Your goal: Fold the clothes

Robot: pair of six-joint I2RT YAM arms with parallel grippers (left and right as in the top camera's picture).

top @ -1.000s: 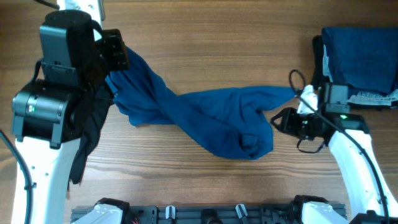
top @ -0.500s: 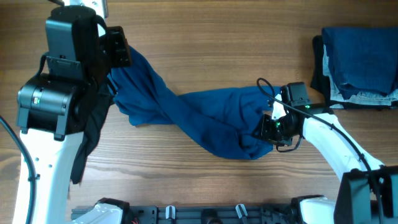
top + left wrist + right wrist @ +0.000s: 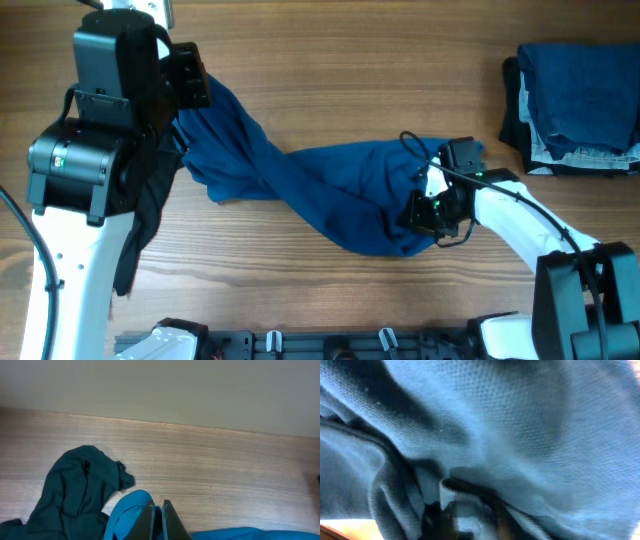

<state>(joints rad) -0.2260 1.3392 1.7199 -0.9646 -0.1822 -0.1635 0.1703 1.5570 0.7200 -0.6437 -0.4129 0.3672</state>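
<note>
The left gripper (image 3: 192, 86) hangs raised, jaws clamped on the blue shirt (image 3: 320, 180). The right gripper (image 3: 421, 212) has swung inward onto that shirt; I cannot tell whether its jaws grip.

A warm brown wooden table (image 3: 330, 110), its grain running left to right, fills the overhead view. Along its near edge runs a dark rail (image 3: 330, 343) with pale clips. Beyond the far edge stands a plain pale wall (image 3: 160, 385), possibly a panel; the focus is soft. The light is even, without hard shadows.
</note>
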